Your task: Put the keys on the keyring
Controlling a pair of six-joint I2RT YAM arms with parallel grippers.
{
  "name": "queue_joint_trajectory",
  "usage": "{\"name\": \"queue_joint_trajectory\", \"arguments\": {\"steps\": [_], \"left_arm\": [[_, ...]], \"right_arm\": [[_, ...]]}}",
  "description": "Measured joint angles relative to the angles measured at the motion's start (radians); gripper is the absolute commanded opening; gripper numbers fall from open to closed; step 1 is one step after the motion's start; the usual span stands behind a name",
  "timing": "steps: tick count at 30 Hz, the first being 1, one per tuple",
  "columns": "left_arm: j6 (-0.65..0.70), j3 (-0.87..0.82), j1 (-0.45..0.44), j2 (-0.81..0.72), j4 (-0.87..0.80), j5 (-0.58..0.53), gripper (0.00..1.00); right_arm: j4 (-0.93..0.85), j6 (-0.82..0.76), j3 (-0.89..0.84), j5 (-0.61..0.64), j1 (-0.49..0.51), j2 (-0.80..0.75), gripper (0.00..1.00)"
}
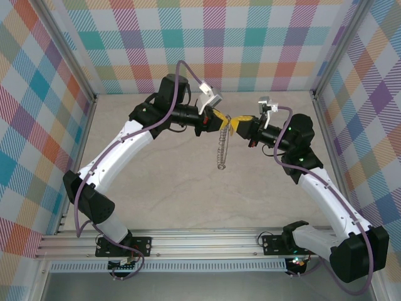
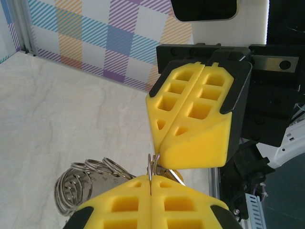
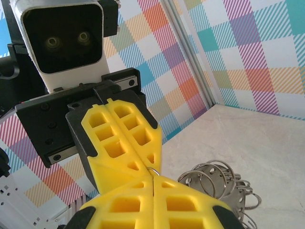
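My two grippers meet tip to tip above the middle of the table. The keyring [image 1: 221, 150], a silvery chain of rings, hangs down from where they meet. My left gripper [image 2: 151, 183] is shut on one thin ring of it. My right gripper [image 2: 161, 151] is shut on a neighbouring ring just above. In the right wrist view a small loop pokes out between my right gripper [image 3: 153, 179] and the left one. Tucked under the right fingertip is what looks like the key [image 2: 177, 176], a short metal blade with yellow-orange behind it. The rest of the keyring [image 3: 221, 183] bunches below.
Checked walls enclose the pale marble table [image 1: 188, 194] on three sides. An aluminium rail [image 1: 207, 241] carrying both arm bases runs along the near edge. Open tabletop lies below and around the hanging chain.
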Motion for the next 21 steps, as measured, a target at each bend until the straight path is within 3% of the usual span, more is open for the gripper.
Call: {"name": "queue_joint_trajectory", "arguments": {"steps": [21], "left_arm": [[0.01, 0.003, -0.009, 0.0, -0.017, -0.001, 0.0]], "right_arm": [[0.057, 0.016, 0.0, -0.008, 0.0, 0.014, 0.0]]}}
